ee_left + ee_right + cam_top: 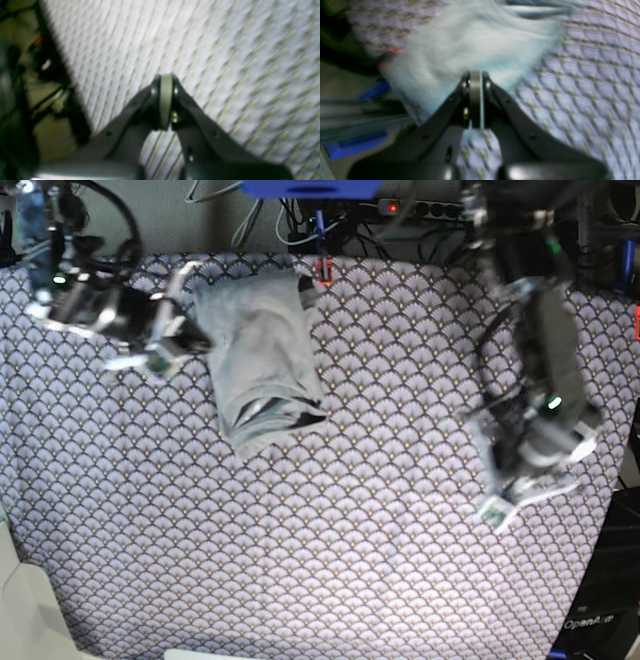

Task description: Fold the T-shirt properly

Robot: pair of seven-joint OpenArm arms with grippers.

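The light grey T-shirt [260, 350] lies folded into a long, rumpled rectangle at the back left of the purple scallop-patterned table cloth [350, 530]. My right gripper [190, 335] is above the shirt's left edge. In the right wrist view the right gripper [476, 75] is shut, the T-shirt [470, 42] lies well below its tips, and no fabric is between the pads. My left gripper [497, 518] hangs over bare cloth at the right, far from the shirt. In the left wrist view the left gripper [166, 76] is shut with nothing in it.
Cables and a power strip [420, 205] run along the table's back edge, near a small red item [323, 275]. The left wrist view shows the cloth's edge [72, 95] with dark cables beyond it. Blue objects [357, 145] lie off the table beside the right gripper.
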